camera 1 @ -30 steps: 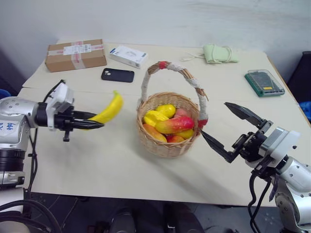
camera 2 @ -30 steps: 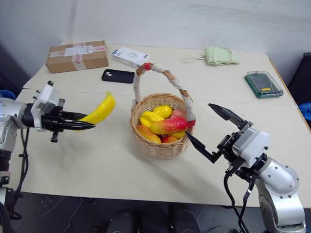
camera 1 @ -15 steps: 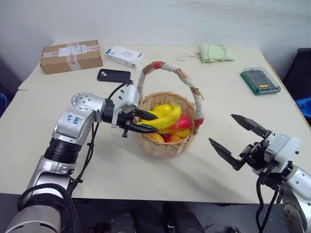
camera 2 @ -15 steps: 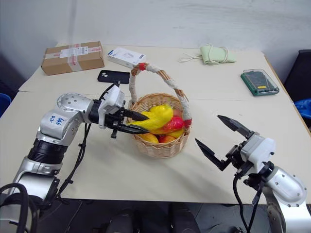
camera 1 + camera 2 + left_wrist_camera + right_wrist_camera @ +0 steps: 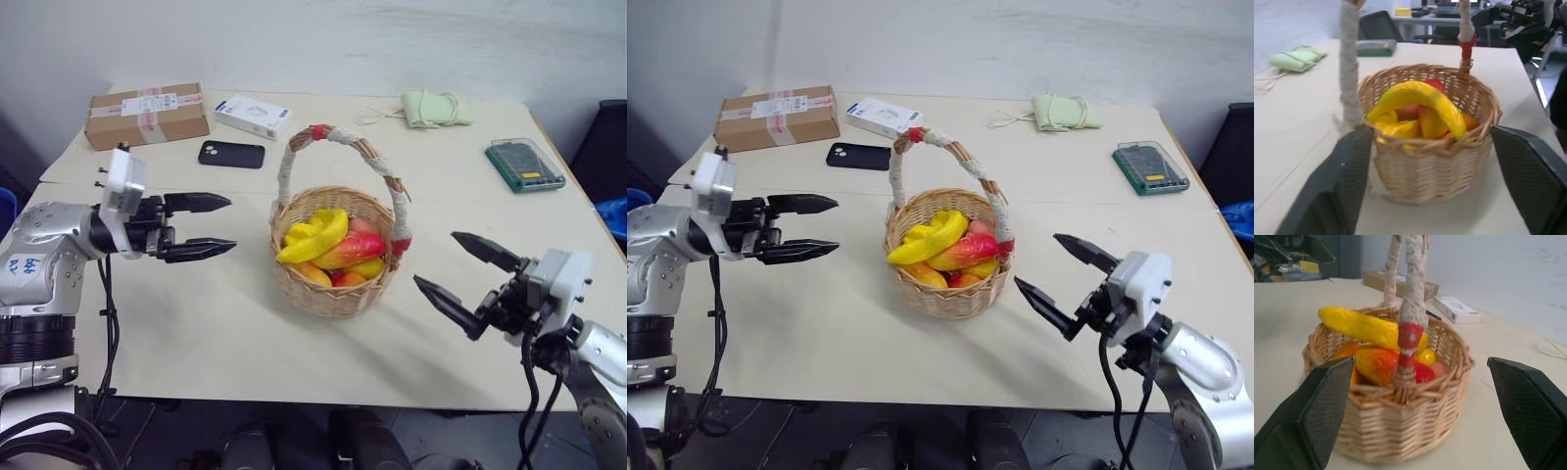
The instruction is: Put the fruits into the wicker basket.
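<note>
A pale table point(image 5: 245, 333) stands before a white wall. The left gripper point(image 5: 217, 224) hangs with its jaws spread and empty, just beside the wicker basket point(image 5: 338, 289) on its left; the right gripper point(image 5: 458, 278) hangs on the basket's other side, jaws also wide and empty. The banana point(image 5: 313, 238) lies atop a mango point(image 5: 350, 250) and other fruit inside the basket. Farther back lie a black phone point(image 5: 232, 154) and a cardboard box point(image 5: 147, 112).

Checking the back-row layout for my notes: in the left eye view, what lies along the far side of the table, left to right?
Cardboard box → phone → white box → green pouch → green case.
</note>
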